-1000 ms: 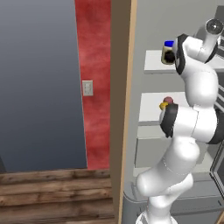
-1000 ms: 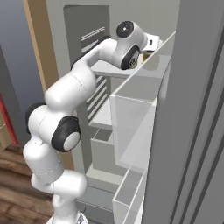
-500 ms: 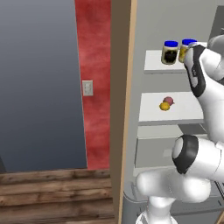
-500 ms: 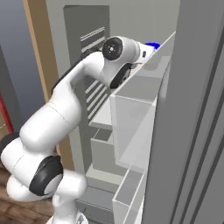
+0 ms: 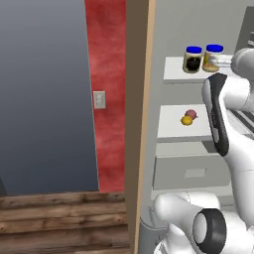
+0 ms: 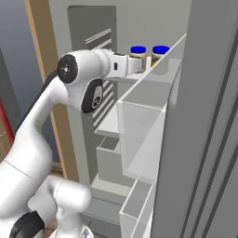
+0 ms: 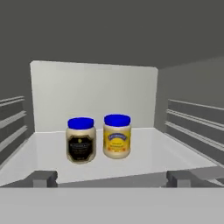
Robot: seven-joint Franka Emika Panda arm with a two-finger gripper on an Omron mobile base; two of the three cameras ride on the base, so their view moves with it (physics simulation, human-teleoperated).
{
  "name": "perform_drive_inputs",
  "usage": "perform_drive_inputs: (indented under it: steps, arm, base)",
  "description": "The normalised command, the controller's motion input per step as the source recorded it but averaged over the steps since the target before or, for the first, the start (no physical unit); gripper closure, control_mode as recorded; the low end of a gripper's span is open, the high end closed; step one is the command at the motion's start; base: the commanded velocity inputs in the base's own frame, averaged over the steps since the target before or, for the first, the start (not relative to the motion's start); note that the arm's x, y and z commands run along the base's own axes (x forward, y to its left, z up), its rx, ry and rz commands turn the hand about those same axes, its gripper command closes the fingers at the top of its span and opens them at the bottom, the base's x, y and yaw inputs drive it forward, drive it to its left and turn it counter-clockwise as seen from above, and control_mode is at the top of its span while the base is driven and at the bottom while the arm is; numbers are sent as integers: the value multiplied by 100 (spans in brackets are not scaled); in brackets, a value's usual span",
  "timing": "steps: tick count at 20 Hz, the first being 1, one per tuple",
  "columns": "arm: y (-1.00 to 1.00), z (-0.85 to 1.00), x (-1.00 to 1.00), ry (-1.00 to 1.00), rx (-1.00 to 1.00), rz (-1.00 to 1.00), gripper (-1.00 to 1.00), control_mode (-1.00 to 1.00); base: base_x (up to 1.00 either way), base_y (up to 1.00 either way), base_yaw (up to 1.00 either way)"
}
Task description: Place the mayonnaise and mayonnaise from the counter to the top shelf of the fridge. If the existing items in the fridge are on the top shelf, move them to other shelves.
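Observation:
Two mayonnaise jars with blue lids stand side by side on the fridge's top shelf (image 7: 175, 154): the darker jar (image 7: 81, 140) on the left, the yellow-labelled jar (image 7: 117, 136) on the right, close together. My gripper (image 7: 112, 178) is open, a little in front of them, with nothing between its fingers. From the left base the same jars (image 5: 193, 59) (image 5: 213, 57) stand on the top shelf (image 5: 173, 74). A dark red fruit (image 5: 190, 114) and an orange-yellow fruit (image 5: 186, 120) lie one shelf lower. In the right base view my gripper (image 6: 142, 65) is just before the jars (image 6: 138, 51). The counter is out of view.
A box drawer (image 5: 193, 171) sits under the second shelf. The open fridge door (image 6: 209, 139) with clear door racks (image 6: 148, 125) stands close on the right. A tan wooden panel (image 5: 139, 124) and a red wall with a light switch (image 5: 99, 99) lie left of the fridge.
My hand has drawn back from the top shelf. The yellow-labelled jar now stands free beside the darker one, and the arm has folded lower and to the right.

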Motion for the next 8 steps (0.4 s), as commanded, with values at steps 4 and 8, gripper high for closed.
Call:
perform_drive_inputs:
  steps: [4,8]
  arm:
    - [57,9,-100,-1,-18,3,-100,-100]
    - [3,-2,-100,-9,-4,4,-100,-100]
  base:
    - [0,0,0]
    - [0,0,0]
